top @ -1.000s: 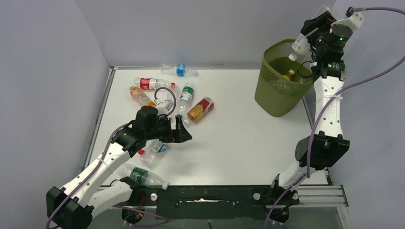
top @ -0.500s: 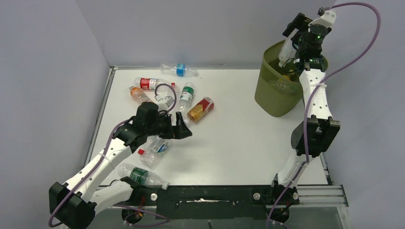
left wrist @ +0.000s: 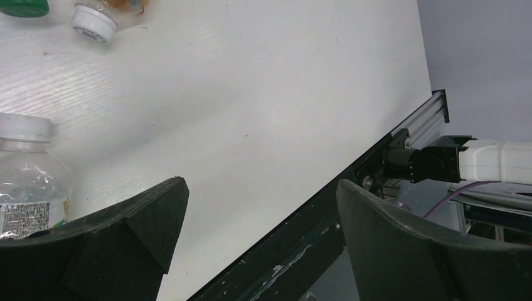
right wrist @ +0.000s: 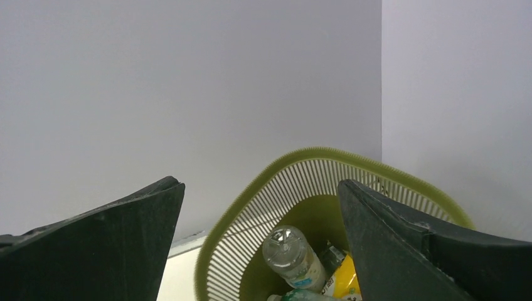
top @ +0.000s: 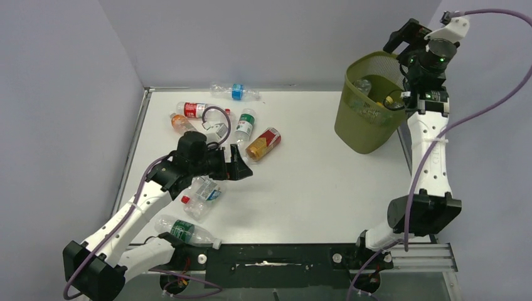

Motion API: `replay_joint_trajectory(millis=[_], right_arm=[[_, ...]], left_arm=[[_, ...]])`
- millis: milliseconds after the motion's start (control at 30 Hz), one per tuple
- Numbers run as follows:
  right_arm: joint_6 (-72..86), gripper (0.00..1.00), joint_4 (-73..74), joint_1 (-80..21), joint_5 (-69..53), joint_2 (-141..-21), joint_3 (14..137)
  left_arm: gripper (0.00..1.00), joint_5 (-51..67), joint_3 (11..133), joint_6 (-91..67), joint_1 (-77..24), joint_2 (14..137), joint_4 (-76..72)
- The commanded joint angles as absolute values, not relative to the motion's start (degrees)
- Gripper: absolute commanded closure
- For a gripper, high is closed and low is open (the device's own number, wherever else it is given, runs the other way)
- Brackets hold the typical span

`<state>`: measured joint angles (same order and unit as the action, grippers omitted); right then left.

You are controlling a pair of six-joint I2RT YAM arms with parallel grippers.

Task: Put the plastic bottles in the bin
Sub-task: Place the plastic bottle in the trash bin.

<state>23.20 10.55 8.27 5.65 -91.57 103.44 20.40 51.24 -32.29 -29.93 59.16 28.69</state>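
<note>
The olive-green mesh bin (top: 357, 128) stands at the table's far right. My right gripper (top: 404, 42) hangs open just above its far rim, nothing between its fingers. In the right wrist view the gripper (right wrist: 260, 188) points about level over the bin (right wrist: 295, 160), where a clear bottle (right wrist: 292, 254) leans on a yellow one (right wrist: 344, 279). Several plastic bottles lie on the left half of the table, among them a red-labelled amber one (top: 263, 144) and a crumpled clear one (top: 204, 193). My left gripper (top: 240, 168) is open and empty between those two. A clear bottle (left wrist: 25, 172) lies beside its left finger.
More bottles lie by the back edge: one with a blue label (top: 237, 91), one with a red label (top: 197, 110), one with a green label (top: 244, 124). Another green-labelled bottle (top: 185, 231) rests near the front edge beside the left arm's base. Grey walls close the left, back and right sides.
My right gripper opened above the bin and the clear bottle it carried now lies inside. The right wrist swung back to the right. My left gripper crept slightly away from the front edge, still open.
</note>
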Motion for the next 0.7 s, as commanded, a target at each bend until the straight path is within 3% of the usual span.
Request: replay_joint_trajectory(millis=[0,467,667], right_arm=[[23.9,0.0,14.2,8.6,1.6,-82.2,104.1],[27.1,0.02,27.2,7.0,-17.5,-63.8,88.8],[28.7,0.02,29.3,1.5,-18.8,-59.3,82.5]], left_arm=[[0.1,21.2,55.3,-32.1,-29.7,57.9,28.5],[0.1,18.4,58.4,-32.5,-29.7,55.5,31.1],[0.1,17.6,58.8,-32.3,-29.7,54.7,33.0]])
